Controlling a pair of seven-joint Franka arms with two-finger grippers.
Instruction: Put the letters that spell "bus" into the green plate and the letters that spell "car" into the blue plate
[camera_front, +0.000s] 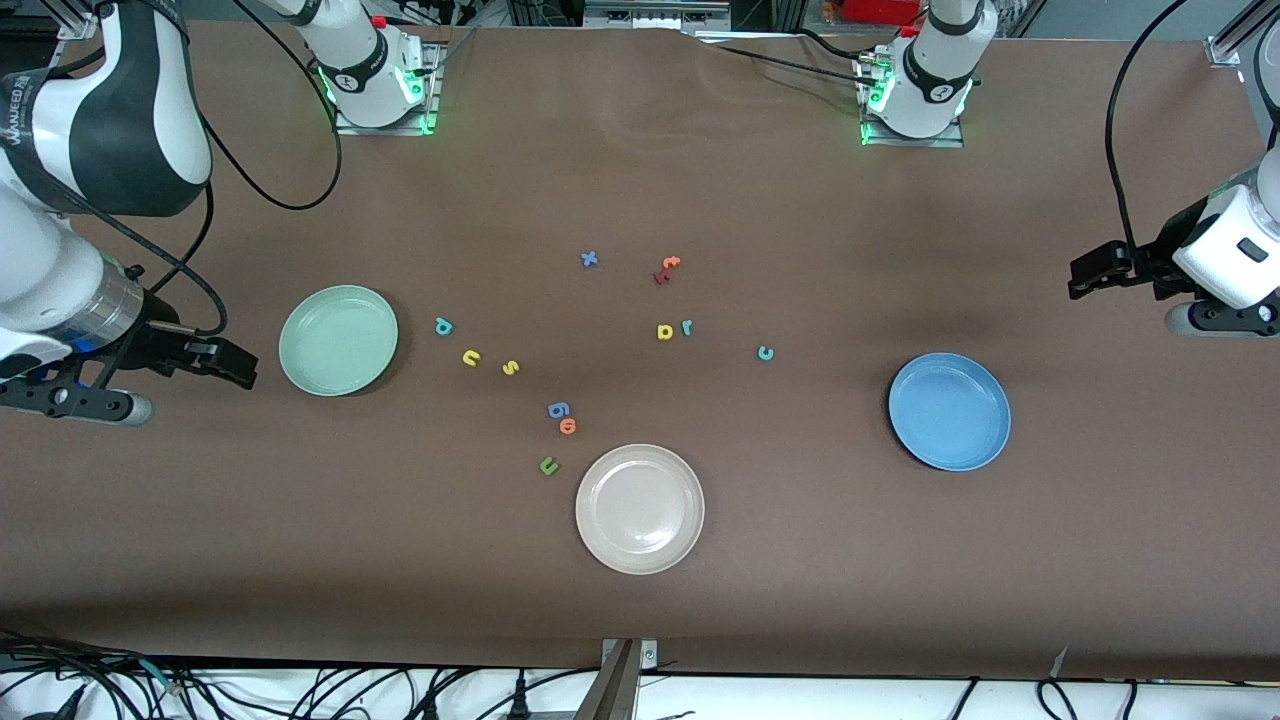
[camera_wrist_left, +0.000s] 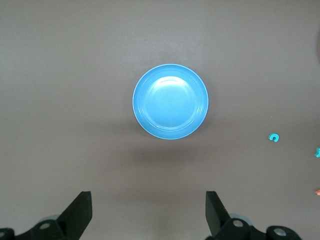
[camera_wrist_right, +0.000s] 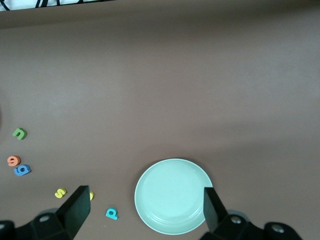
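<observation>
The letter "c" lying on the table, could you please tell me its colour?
Teal; the "c" shows best in the left wrist view.

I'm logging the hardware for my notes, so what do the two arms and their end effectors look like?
Both arms are glossy white with dark grey joint bands and black cables trailing off them; green lights glow at their bases. The left end effector and right end effector are black, each with two wedge-shaped fingers.

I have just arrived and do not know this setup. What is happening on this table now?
Nothing is being handled yet. Both arms wait at the table's ends with open jaws: the left gripper over bare table beside the blue plate, the right gripper beside the green plate. Neither plate holds a letter. The small foam letters, such as the teal b and teal c, lie scattered between the plates.
</observation>
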